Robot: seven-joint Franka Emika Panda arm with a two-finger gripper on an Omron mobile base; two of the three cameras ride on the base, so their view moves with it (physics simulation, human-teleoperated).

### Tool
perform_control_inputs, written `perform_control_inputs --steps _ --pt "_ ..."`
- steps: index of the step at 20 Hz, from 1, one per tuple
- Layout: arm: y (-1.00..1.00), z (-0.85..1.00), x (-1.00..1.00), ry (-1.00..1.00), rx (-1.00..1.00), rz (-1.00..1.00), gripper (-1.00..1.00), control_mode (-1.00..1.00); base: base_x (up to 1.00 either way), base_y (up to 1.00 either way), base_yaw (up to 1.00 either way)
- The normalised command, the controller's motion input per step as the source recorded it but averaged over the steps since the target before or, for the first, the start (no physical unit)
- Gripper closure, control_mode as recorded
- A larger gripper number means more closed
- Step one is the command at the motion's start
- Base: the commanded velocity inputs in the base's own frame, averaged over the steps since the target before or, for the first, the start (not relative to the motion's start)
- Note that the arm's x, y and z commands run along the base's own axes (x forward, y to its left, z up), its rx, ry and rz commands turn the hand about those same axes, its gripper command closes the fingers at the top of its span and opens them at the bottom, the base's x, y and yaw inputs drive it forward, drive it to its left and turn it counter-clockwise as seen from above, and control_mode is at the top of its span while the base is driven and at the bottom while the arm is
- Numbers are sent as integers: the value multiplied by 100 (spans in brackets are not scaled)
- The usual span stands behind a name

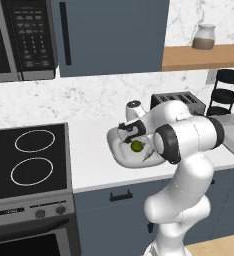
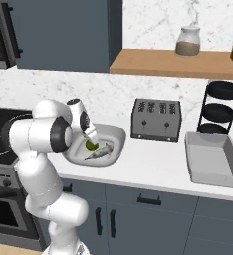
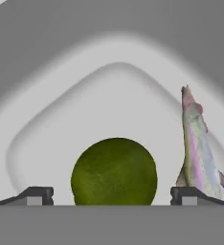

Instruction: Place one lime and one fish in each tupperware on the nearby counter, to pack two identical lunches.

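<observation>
The end effector [image 3: 112, 195] is released, its fingertips [image 3: 36, 195] straddling the lime [image 3: 115, 171] without contact. The lime rests inside the white tupperware [image 2: 116, 133] on the surface [image 2: 153, 167], with the fish [image 3: 196, 148] just beside it. The grey tupperware [image 2: 210, 162] sits right of the toaster [image 2: 156, 119].

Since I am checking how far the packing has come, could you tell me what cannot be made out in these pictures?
- Left base view: the fish is partly hidden behind the arm; the lime shows in the whiter tupperware.
- Right base view: the arm covers the whiter tupperware's left part.
- Hand view: the lime's underside is cut off at the bottom edge between the gripper tips.
- Left base view: the grey tupperware is cut off by the right edge.
</observation>
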Motion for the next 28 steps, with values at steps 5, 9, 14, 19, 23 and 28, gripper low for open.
perform_control_inputs --steps 5,9,14,19,23,28 --pt "-10 100 -58 -3 1 0 -100 -100 0 0 0" --pt "-38 93 -100 -2 1 0 -100 -100 0 0 0" --pt "-15 76 -100 3 9 4 -100 -100 0 0 0" --pt "0 36 -100 0 0 21 -100 -100 0 0 0" --pt "-2 12 -75 -12 -5 15 -100 100 -25 -8 1" --pt "0 0 0 0 0 0 -100 100 -100 -87 -8"
